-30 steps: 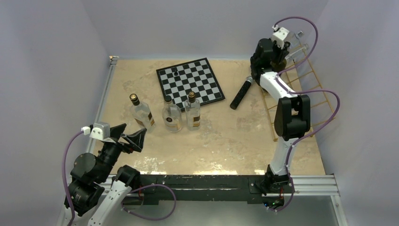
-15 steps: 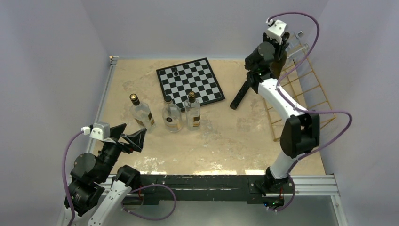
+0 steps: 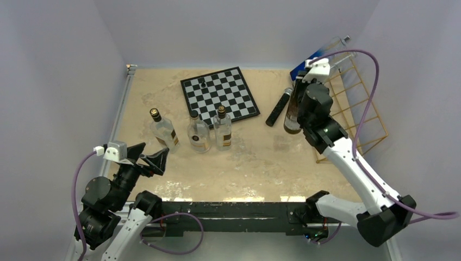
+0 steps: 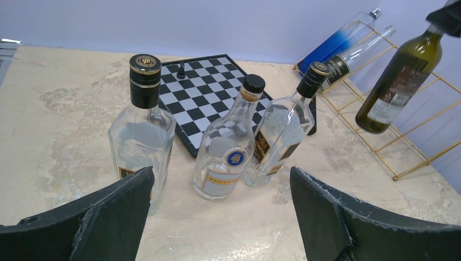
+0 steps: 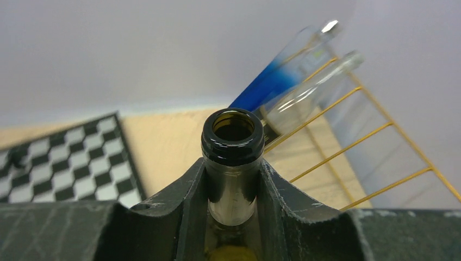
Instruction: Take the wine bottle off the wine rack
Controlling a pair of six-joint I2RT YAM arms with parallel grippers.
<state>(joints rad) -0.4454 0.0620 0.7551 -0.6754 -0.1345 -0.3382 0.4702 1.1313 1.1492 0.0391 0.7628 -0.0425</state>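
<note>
Near left, the left end effector (image 3: pixel 148 156) hovers over the surface (image 3: pixel 255 163), fingers spread wide apart; three clear bottles (image 3: pixel 199 133) stand beside the chessboard (image 3: pixel 219 93); the right end effector (image 5: pixel 232 187) is clamped on the neck of the dark wine bottle (image 3: pixel 292 111), which hangs tilted just left of the wine rack (image 3: pixel 350 106).

My right gripper (image 5: pixel 232 185), clamped on the dark green wine bottle (image 3: pixel 292 111), has the gold wire rack (image 5: pixel 340 153) just right and a black cylinder (image 3: pixel 278 107) lying just left. The sandy tabletop (image 3: pixel 255 157) nearer me is open.
</note>
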